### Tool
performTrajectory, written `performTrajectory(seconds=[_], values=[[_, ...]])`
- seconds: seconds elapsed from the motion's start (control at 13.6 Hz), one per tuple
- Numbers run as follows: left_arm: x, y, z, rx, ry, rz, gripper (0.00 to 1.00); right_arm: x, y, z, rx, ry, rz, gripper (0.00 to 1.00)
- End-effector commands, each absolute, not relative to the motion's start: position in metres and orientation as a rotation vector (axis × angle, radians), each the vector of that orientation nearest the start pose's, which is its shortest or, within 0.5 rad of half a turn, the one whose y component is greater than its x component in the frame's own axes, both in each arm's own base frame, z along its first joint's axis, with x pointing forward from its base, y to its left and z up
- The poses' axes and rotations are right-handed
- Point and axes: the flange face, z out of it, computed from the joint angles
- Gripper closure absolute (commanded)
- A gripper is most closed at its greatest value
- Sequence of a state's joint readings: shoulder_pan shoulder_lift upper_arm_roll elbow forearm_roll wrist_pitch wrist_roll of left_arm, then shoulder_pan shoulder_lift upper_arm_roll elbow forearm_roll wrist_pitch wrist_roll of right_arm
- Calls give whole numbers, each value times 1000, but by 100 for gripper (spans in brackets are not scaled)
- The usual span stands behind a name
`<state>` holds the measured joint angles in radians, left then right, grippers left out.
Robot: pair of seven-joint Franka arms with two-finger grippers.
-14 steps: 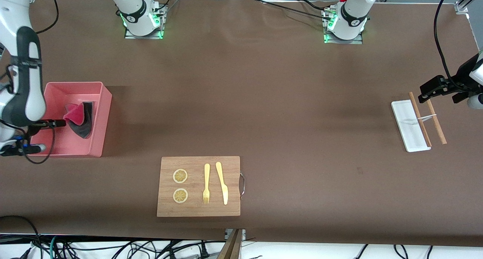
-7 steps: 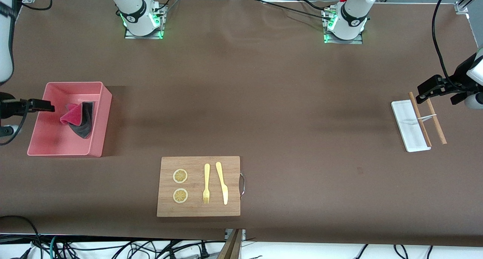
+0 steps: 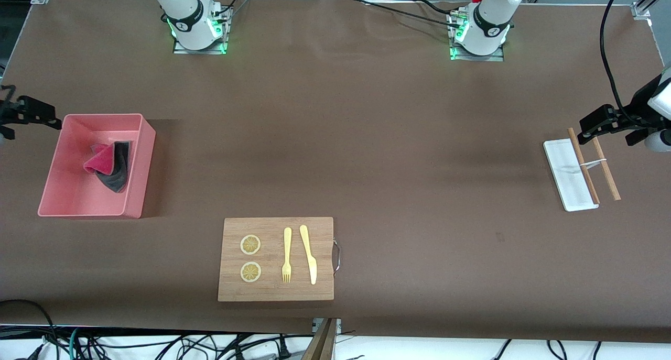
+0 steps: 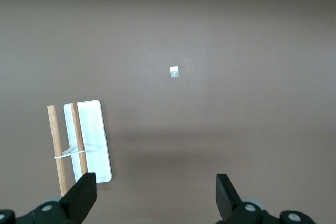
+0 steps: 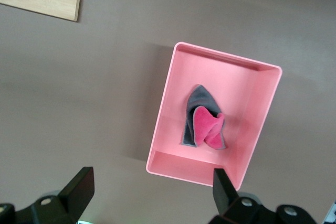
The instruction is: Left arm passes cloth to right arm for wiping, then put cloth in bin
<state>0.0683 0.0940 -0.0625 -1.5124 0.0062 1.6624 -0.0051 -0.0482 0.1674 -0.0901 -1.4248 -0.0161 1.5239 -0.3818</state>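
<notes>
Brown table [image 3: 367, 140] (cables [image 3: 131, 344] along edge)

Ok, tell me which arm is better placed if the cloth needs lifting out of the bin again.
Right. The right gripper hangs open by the bin's rim, with the cloth inside. The left gripper, also open, is above the white tray at the table's other end.

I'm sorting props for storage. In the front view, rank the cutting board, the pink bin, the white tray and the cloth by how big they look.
Largest to smallest:
1. Cutting board, bin: footprints look too alike to rank.
2. White tray.
3. Cloth, crumpled in the bin, so only its bunched size shows.
</notes>
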Motion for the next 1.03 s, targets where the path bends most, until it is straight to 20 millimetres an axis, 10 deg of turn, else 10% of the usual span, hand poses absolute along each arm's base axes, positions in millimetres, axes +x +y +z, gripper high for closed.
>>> performTrajectory(seconds=[0.0, 0.29, 0.51, 0.96], values=[[595, 6, 613, -3147, -1, -78, 0, 583, -88, 607, -3158, -389, 78, 0], [594, 6, 612, -3147, -1, -75, 0, 569, -88, 614, -3164, -278, 159, 0], [595, 5, 612, -3147, 2, -75, 0, 557, -42, 623, -3173, 71, 218, 0], [595, 5, 612, -3147, 2, -75, 0, 559, -33, 617, -3168, 45, 270, 0]])
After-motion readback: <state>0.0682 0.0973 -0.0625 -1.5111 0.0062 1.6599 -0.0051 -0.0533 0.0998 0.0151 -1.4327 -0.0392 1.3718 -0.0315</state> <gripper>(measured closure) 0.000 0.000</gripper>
